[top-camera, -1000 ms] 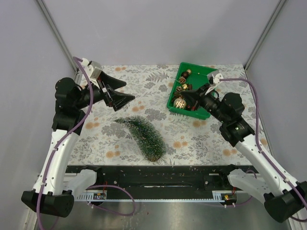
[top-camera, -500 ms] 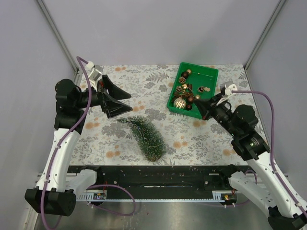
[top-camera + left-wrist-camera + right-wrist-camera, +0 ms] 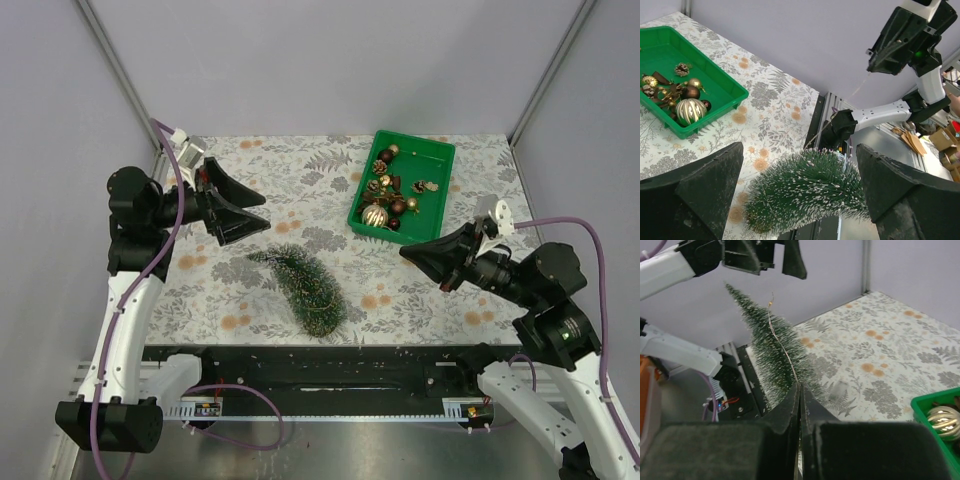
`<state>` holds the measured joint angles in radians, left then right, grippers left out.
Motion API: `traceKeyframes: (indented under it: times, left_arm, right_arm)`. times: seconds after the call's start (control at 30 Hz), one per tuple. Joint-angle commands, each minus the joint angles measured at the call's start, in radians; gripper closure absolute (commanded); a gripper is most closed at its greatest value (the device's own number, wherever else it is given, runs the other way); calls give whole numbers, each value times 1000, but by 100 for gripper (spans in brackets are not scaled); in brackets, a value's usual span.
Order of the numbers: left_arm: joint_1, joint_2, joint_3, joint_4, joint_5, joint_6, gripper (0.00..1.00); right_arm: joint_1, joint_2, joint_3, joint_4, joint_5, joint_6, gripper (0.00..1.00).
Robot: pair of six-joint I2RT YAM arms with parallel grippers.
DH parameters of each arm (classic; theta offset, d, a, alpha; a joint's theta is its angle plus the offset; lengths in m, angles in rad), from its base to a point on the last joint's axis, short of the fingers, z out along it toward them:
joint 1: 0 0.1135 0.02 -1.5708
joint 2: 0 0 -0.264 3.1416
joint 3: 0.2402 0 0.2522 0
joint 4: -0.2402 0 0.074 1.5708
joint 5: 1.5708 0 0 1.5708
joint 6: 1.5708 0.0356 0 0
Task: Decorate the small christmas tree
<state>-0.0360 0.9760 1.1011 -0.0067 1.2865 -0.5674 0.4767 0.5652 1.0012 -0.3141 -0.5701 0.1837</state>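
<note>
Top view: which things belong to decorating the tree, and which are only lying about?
For the job:
small christmas tree, standing upright
green bin with ornaments
thin wire, pinched in the right gripper

Not for the job:
floral table cover
purple cables

Shows a pale counter point(image 3: 300, 170) printed with grey leaves and orange blooms. Carries the small christmas tree point(image 3: 305, 285) standing upright near the front edge, left of centre, tip leaning left. Holds a green bin point(image 3: 425, 160) at the back right, well apart from the tree, with ornaments point(image 3: 385, 200) heaped inside.
</note>
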Motion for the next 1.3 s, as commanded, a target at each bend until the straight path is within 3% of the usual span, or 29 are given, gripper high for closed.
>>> traceKeyframes:
  times: [0.0,0.17,0.27,0.37,0.43,0.5,0.73,0.93,1.13,1.27]
  left_arm:
    - [5,-37,6,-82,-78,84,2]
    - [5,-57,-6,-154,-185,138,4]
    - [5,-56,-6,-202,-242,172,5]
    - [5,-46,5,-246,-291,207,6]
    - [5,-30,26,-295,-323,244,6]
    - [5,-11,46,-354,-352,274,7]
    - [5,4,63,-394,-429,310,9]
    - [5,-3,46,-397,-452,311,11]
    - [5,-11,34,-406,-452,324,12]
    - [5,-22,26,-404,-443,327,12]
  right_arm:
    - [-3,58,46,23,-183,14,100]
    - [17,111,66,56,-244,8,100]
    - [104,157,92,38,-190,-47,100]
    - [372,234,137,-26,16,-165,100]
    - [559,306,178,-75,247,-274,100]
    - [669,369,209,-97,358,-325,100]
    - [792,459,232,-82,441,-355,100]
    - [970,655,287,-31,647,-403,100]
    - [1020,812,336,50,749,-443,100]
    - [1031,901,361,127,939,-475,100]
